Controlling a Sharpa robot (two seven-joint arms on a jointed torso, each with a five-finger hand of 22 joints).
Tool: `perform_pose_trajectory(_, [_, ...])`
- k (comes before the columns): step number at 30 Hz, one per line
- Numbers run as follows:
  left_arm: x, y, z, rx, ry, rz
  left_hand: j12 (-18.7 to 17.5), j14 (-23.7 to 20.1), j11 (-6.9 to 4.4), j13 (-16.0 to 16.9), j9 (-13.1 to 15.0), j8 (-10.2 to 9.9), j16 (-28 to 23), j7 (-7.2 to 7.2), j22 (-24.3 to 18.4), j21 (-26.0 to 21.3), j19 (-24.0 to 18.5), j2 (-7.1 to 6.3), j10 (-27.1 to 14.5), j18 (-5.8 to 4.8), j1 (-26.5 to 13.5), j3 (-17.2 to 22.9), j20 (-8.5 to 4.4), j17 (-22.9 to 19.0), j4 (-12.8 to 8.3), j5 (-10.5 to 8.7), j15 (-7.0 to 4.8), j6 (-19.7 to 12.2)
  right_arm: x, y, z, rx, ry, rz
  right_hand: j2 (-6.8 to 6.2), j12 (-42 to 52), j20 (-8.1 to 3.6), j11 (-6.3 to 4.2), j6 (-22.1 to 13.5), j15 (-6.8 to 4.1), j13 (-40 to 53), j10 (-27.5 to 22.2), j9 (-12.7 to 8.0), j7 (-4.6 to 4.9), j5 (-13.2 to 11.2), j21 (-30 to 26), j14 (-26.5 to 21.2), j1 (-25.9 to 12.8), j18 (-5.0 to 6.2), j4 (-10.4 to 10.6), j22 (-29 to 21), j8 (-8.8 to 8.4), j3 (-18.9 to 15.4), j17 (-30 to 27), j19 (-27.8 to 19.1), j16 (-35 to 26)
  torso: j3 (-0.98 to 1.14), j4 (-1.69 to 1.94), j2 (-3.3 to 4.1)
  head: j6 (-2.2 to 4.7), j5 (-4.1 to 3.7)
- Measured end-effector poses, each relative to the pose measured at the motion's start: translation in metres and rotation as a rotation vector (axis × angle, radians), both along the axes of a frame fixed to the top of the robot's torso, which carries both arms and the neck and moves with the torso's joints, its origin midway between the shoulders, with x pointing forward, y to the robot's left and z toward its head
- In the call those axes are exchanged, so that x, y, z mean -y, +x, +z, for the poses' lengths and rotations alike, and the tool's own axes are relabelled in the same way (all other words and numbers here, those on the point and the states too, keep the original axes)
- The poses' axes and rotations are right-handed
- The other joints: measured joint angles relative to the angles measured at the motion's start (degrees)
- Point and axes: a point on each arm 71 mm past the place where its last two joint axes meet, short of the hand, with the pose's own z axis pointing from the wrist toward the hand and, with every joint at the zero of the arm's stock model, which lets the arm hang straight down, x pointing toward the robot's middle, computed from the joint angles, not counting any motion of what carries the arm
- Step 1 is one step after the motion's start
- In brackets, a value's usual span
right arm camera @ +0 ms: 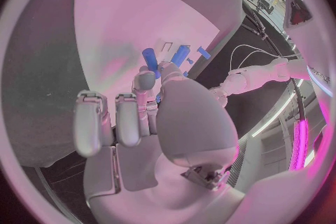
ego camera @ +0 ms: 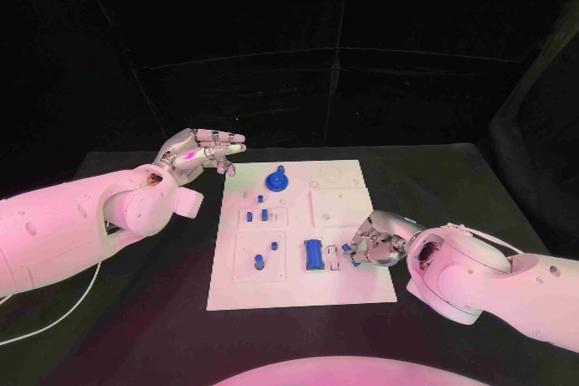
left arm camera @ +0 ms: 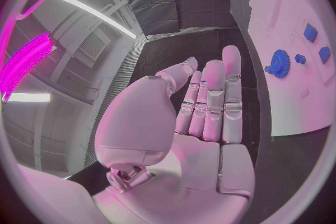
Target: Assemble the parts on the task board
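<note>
The white task board (ego camera: 344, 281) lies mid-table. On it are a blue gear (ego camera: 278, 182), several small blue parts (ego camera: 256, 212) and a ribbed blue block (ego camera: 314, 254). My right hand (ego camera: 376, 239) hovers low over the board's right edge, beside the block, and pinches a small blue part (ego camera: 349, 249) between thumb and a finger. The right wrist view shows that hand (right arm camera: 161, 117) with blue at the pinch (right arm camera: 158, 74) and blue parts (right arm camera: 150, 59) on the board beyond. My left hand (ego camera: 199, 151) is raised left of the board's far corner, fingers straight and together, empty (left arm camera: 203, 117).
The left wrist view shows the gear (left arm camera: 280, 63) and the board (left arm camera: 294, 106) off to the side of the fingers. Black table (ego camera: 133, 319) surrounds the board, with a white cable (ego camera: 48, 323) near the left arm. A black curtain closes the back.
</note>
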Motion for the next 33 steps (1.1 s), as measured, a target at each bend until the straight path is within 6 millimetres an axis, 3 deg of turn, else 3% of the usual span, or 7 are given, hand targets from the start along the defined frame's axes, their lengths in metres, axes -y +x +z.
perform_pose_trajectory(5, [0.0, 0.0, 0.0, 0.0, 0.0, -0.001, 0.0, 0.0, 0.0, 0.0, 0.0, 0.0, 0.0, 0.0, 0.0, 0.0, 0.0, 0.0, 0.0, 0.0, 0.0, 0.0, 0.0, 0.0, 0.0, 0.0, 0.0, 0.0, -0.007, 0.002, -0.002, -0.017, 0.026, -0.008, -0.41, 0.38, 0.0, -0.01, 0.61, 0.0, 0.37, 0.42, 0.18, -0.2, 0.04, 0.11, 0.0, -1.3, 0.0, 0.34, 0.0, 0.01, -0.33, -0.01, 0.0, 0.19, 0.01, 0.0, 0.01, -0.02, 0.07])
perform_pose_trajectory(18, [0.001, 0.0, 0.0, -0.001, -0.001, -0.003, 0.0, 0.0, 0.0, 0.0, 0.0, 0.0, 0.0, 0.0, 0.01, 0.0, 0.0, 0.0, 0.0, 0.0, 0.0, 0.0, 0.0, 0.0, 0.0, 0.0, 0.0, 0.0, -0.019, 0.009, -0.009, -0.047, 0.032, -0.008, -0.09, -0.08, -0.21, -0.21, 0.9, 0.01, -0.18, 0.62, 0.39, -0.5, 0.04, 0.34, 0.0, -2.53, 0.0, 0.48, 0.0, 0.01, -0.48, -0.02, 0.21, 0.28, 0.01, -0.05, 0.04, -0.35, 0.13])
perform_pose_trajectory(20, [0.001, 0.0, 0.0, -0.001, -0.001, -0.003, 0.0, 0.0, 0.0, 0.0, 0.0, 0.0, 0.0, 0.0, 0.01, 0.0, 0.0, 0.0, 0.0, 0.0, 0.0, 0.0, 0.0, 0.0, 0.0, 0.0, 0.0, 0.0, -0.02, 0.01, -0.01, -0.05, 0.027, -0.005, 0.42, -0.83, -0.21, -0.21, 1.09, -0.03, -0.67, 0.62, 0.52, -0.31, 0.02, 0.34, 0.04, -3.05, 0.0, 0.48, 0.02, 0.01, -0.48, -0.02, 0.21, 0.52, 0.01, -0.05, 0.04, -0.4, 0.13])
perform_pose_trajectory(33, [0.0, -0.001, 0.0, -0.002, -0.001, -0.004, 0.0, 0.0, 0.0, 0.0, 0.0, 0.0, 0.0, 0.0, 0.02, 0.0, 0.0, 0.0, 0.0, 0.0, 0.0, -0.16, 0.0, 0.01, -0.16, 0.0, 0.0, 0.0, -0.024, 0.013, -0.013, -0.047, -0.019, 0.023, 0.39, -0.56, -0.21, -0.32, 1.78, -0.4, -0.38, 1.12, 1.02, -0.65, -1.98, 0.34, 0.01, -5.38, 0.01, 0.79, 0.04, 0.23, -1.18, -0.02, 0.21, 0.52, 0.01, -0.07, -0.02, -0.6, 0.3])
